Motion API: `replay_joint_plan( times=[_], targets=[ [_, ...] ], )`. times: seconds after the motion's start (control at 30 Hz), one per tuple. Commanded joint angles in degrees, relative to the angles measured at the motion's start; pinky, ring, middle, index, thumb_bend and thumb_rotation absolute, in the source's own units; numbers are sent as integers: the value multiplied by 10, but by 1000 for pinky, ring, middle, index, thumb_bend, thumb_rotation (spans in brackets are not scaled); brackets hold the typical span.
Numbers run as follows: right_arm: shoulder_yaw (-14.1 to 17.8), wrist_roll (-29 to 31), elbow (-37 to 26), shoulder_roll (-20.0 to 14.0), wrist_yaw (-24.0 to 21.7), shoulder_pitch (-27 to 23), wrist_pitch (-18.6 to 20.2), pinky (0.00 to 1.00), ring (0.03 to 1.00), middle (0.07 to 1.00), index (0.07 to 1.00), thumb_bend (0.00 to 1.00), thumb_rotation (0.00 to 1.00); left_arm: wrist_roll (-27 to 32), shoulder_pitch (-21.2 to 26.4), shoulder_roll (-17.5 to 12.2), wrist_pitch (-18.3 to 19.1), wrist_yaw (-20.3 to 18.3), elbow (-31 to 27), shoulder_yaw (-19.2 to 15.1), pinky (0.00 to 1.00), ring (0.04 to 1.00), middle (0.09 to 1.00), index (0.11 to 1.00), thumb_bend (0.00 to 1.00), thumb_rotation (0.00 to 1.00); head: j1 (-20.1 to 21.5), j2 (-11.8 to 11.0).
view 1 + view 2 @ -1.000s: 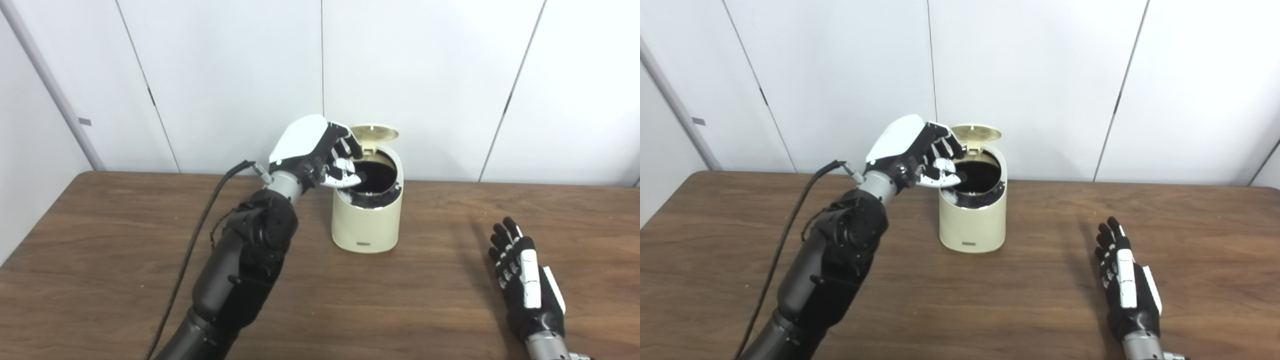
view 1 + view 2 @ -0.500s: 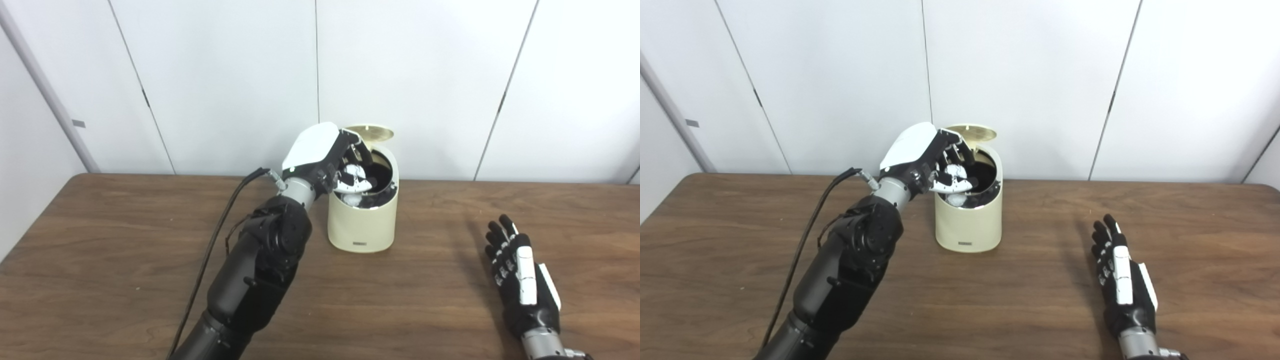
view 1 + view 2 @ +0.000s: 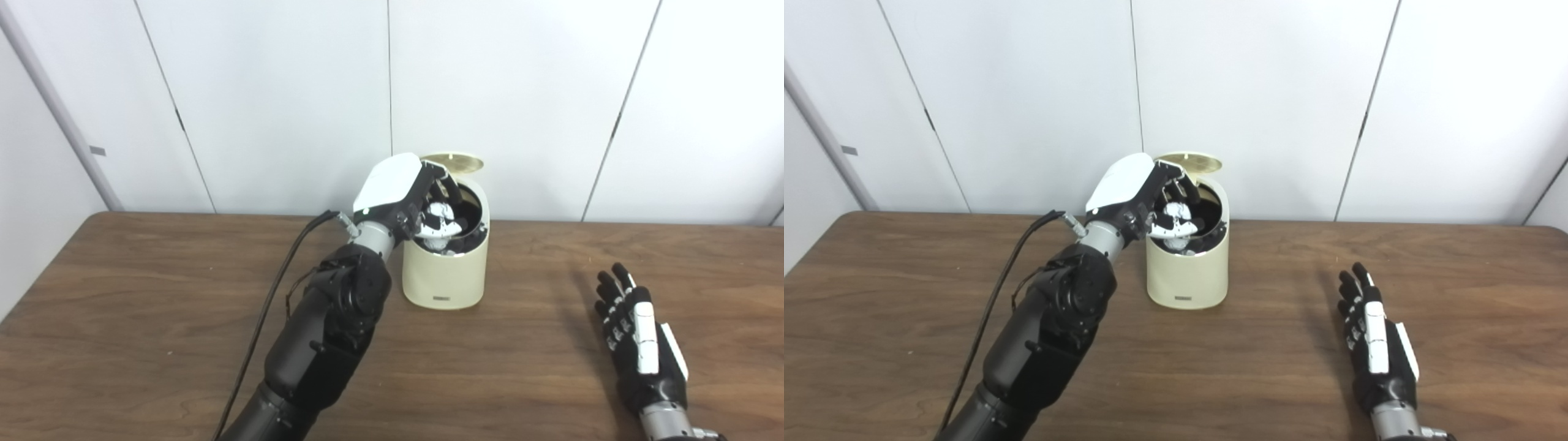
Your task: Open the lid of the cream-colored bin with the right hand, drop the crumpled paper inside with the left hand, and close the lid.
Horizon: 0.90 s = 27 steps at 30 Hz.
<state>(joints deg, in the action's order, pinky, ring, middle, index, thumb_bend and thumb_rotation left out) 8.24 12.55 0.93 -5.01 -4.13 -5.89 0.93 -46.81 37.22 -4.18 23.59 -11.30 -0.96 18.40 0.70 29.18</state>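
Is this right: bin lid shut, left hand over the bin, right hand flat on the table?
Not quite. The lid is open, tipped up behind the bin mouth, as the left eye view shows. One part holds: left hand is over the bin opening, but the right hand is held above the table, not flat on it.

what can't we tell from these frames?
- Crumpled paper: both views show white patches under the left hand at the bin mouth, too small to tell paper from finger parts, so held or released is unclear.
- Bin inside: dark, covered by the hand.
- Lid hinge: hidden behind the hand.
- Right hand: wrist cut by the bottom edge; palm side hidden, facing sideways toward the bin.
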Motion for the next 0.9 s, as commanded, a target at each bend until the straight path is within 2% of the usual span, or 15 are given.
replay_joint_plan(
  times=[0.0,0.23,0.53,0.87],
  targets=[
    [1,7,6,-3,-8,9,-11,1000,993,959,978,484,965,-15,28,1,-11,27,1,3,260,395,506,542,462,0,1,0],
    [0,3,7,-6,-8,9,-11,1000,998,948,972,514,976,-19,24,6,-20,65,24,8,281,394,492,528,466,0,1,-1],
    [-1,-1,4,-7,-7,12,-13,1000,992,921,962,522,987,-14,23,17,-19,96,51,10,292,408,517,527,467,0,3,-2],
    [-2,-1,7,-7,-9,15,-16,1000,996,924,968,489,999,-2,21,26,-33,126,83,9,279,409,531,529,464,0,7,-8]
  ],
)
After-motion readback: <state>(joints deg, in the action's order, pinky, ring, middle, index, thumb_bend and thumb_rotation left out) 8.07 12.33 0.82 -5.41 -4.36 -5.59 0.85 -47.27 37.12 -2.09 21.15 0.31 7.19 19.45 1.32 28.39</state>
